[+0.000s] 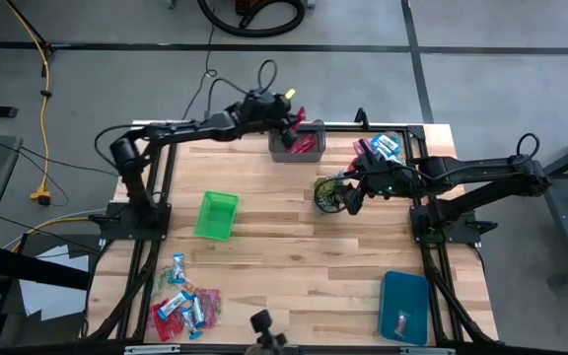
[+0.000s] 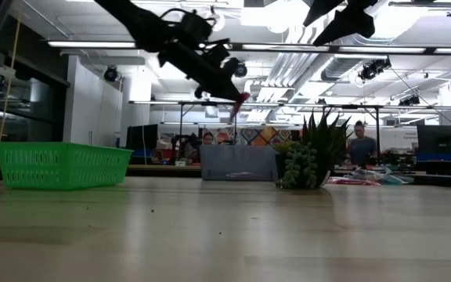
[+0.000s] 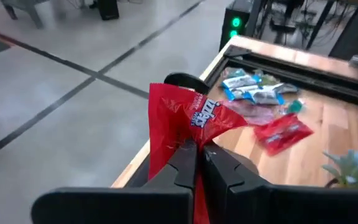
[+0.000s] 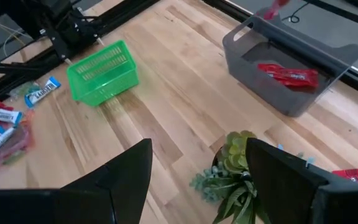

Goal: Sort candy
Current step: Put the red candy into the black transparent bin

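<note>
Left pincer [image 1: 294, 110], upper centre of the high view, clenched on a red sweet wrapper [image 3: 185, 121]; held in the air at the far rim of the grey bin [image 1: 296, 146], not yet let go. Grip taken on a pinched fold of the wrapper, the rest fanning out above the fingers [image 3: 219, 168]. Judged very light, thin, crinkly and probably slick; easily crushed flat without harm, but liable to slide or twist out of a loose hold. Best taken across a flat edge or a crimped end, not the middle. White lettering printed on the red face, too creased and blurred to read with confidence. Two red sweets already lying inside the grey bin in the right wrist view.

Right pincer [image 1: 355, 197], centre right of the high view, released and standing wide, hovering over the small green plant [image 1: 331, 193]; nothing between its fingers.

Remaining candy in two heaps on the bench [image 1: 294, 256]: one at the upper right corner [image 1: 378, 148], red, blue-and-white and clear wrappers mixed; one at the lower left [image 1: 183, 306], same mix. Dark print visible on the blue-and-white wrappers, not legible. Green basket [image 1: 215, 215] left of centre, seemingly empty. Blue bin [image 1: 404, 306] at lower right, one small piece inside.
</note>
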### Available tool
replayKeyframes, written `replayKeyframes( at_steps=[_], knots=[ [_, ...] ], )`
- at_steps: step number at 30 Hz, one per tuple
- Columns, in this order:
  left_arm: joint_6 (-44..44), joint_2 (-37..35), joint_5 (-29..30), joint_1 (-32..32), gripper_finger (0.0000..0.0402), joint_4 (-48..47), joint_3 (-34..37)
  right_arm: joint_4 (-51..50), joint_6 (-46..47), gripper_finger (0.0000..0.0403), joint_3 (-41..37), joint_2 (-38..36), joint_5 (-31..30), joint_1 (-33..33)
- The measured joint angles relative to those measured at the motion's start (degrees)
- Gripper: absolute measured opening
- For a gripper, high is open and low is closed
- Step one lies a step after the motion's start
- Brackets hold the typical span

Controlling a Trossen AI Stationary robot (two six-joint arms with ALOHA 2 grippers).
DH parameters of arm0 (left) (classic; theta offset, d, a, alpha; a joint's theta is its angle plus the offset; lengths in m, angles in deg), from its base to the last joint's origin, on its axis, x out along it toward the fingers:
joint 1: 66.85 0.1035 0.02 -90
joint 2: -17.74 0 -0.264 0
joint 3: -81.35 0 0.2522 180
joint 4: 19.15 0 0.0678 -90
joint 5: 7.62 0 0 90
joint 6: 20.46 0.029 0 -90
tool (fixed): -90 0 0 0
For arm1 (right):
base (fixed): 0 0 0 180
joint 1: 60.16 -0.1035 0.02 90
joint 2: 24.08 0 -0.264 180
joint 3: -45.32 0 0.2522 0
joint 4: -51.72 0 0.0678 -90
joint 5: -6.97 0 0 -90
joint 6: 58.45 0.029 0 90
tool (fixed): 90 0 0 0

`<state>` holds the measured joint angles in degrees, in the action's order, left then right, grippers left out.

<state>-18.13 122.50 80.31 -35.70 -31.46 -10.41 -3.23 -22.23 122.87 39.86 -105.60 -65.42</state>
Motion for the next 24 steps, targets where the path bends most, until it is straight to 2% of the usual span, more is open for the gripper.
replayKeyframes(
  at_steps=[5, 10, 15, 24],
  knots=[
    [4.5, 8.1, 0.7, 0.0, 0.0, -15.6, -12.1, 0.1, 1.6, 0.0255, 0.0, 0.0, -0.1, 0.0],
    [7.2, 14.8, 1.9, 0.0, 0.0, -26.6, -19.4, 0.2, 4.7, 0.0255, 0.0, 0.0, -0.4, 0.0],
    [7.3, 17.7, 4.5, 0.0, 0.0, -28.9, -20.3, 0.2, 6.0, 0.0255, 0.0, 0.0, -0.4, 0.0],
    [7.0, 21.4, 4.1, 0.5, 0.0, -34.5, -20.3, 0.3, 6.4, 0.0255, 0.0, 0.0, -0.6, 0.0]
  ],
)
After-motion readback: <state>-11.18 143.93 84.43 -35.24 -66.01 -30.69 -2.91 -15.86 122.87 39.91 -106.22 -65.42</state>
